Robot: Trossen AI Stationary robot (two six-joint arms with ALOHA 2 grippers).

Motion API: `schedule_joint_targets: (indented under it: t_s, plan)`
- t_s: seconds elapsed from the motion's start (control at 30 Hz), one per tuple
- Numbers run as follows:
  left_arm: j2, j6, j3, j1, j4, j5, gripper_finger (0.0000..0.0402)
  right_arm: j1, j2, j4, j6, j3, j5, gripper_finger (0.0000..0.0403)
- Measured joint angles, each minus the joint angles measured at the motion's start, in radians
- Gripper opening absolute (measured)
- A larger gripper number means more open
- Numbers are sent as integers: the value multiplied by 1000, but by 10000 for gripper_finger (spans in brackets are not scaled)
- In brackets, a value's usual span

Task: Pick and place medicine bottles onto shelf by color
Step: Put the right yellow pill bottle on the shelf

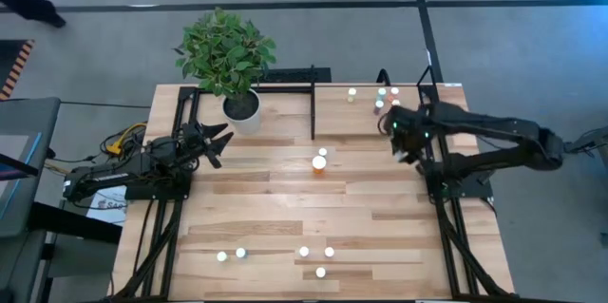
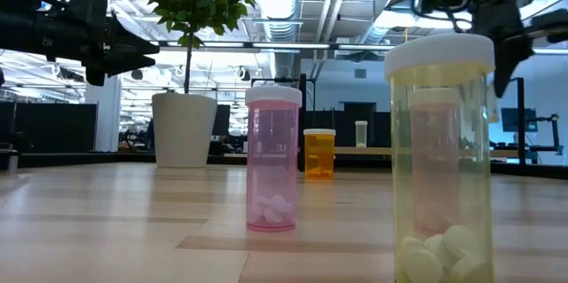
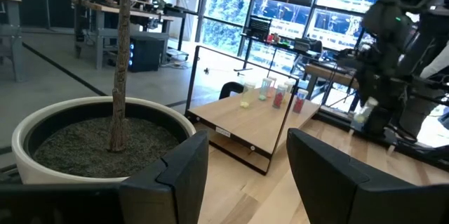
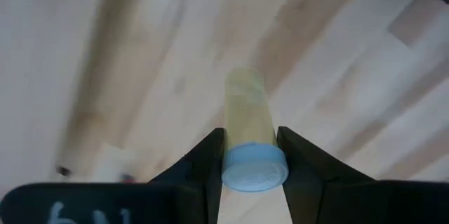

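Room: open office floor with grey paving around the bench (image 1: 285,208), seen from above.
Bench: large plank top on a black frame, with one dark arm at each side.
Shelf: light-wood shelf (image 1: 380,118) framed in thin black bars, at the far right part of the bench.
Plant: leafy plant in a white pot (image 1: 241,108), at the far edge, left of the shelf.
Left claw (image 1: 217,142): hangs just beside the pot, fingers (image 3: 175,175) parted, holding nothing.
Right claw (image 4: 250,155): above the shelf's right part, closed on a greenish bottle (image 4: 249,136) just under its light blue cap.
Bottles on the shelf: cluster of small bottles (image 1: 385,99) near the far right corner.
Orange bottle (image 1: 319,161): stands mid-bench, with a smaller white-capped bottle right behind it.
Bottles near the front: five white-capped bottles (image 1: 304,252) spread along the near edge; the low view shows a pink bottle (image 2: 272,159) and a yellowish bottle (image 2: 441,159) closest.
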Motion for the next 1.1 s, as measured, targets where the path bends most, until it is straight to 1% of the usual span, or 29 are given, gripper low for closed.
schedule_joint_targets:
  t_s: [0.1,0.23,0.47,0.6,0.73,0.9,1.1]
  plan:
    - [0,0,0,0,0,0,181,-66,40,-60,-25,58,35,135]
    - [0,0,0,0,0,0,181,-127,93,-126,-33,113,92,135]
    - [0,0,0,0,0,0,181,-238,123,-123,-41,129,152,134]
    - [0,0,0,0,0,0,181,-315,123,-115,-97,129,154,130]
    - [0,0,0,0,0,0,181,-389,127,-68,-180,129,154,129]
    - [0,0,0,0,0,0,181,-462,177,-23,-266,129,150,130]
    - [0,0,0,0,0,0,181,-551,258,32,-381,129,74,130]
